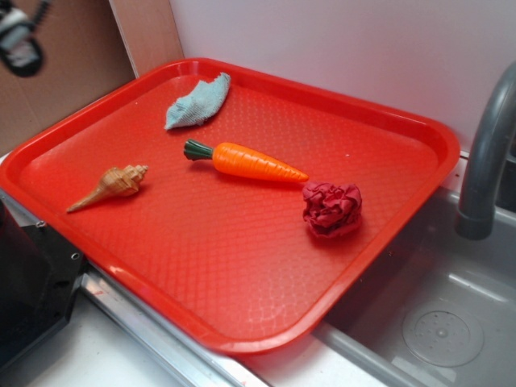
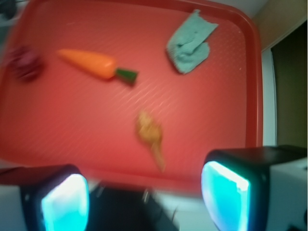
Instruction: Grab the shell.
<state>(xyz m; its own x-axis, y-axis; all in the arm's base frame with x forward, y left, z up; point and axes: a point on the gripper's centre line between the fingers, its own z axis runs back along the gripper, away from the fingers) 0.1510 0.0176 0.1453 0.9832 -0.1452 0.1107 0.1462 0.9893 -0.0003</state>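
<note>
The tan-brown shell (image 1: 110, 185) lies on the left part of the red tray (image 1: 242, 306), knobby end toward the carrot and thin point toward the tray's left rim. In the wrist view the shell (image 2: 150, 135) shows blurred, ahead of my gripper (image 2: 144, 202) and roughly between the fingers' lines. My gripper is open, its two cyan pads (image 2: 65, 204) wide apart with nothing between them, hanging above the tray's left rim. In the exterior view only a bit of the gripper shows at the top left corner; the rest is out of that view.
An orange carrot with a green top (image 1: 246, 161) lies mid-tray. A light blue cloth (image 1: 196, 101) sits at the far side, a crumpled red cloth (image 1: 332, 208) to the right. A grey faucet (image 1: 484, 153) and sink (image 1: 435, 322) lie right of the tray; a black block (image 1: 28, 282) stands at its left.
</note>
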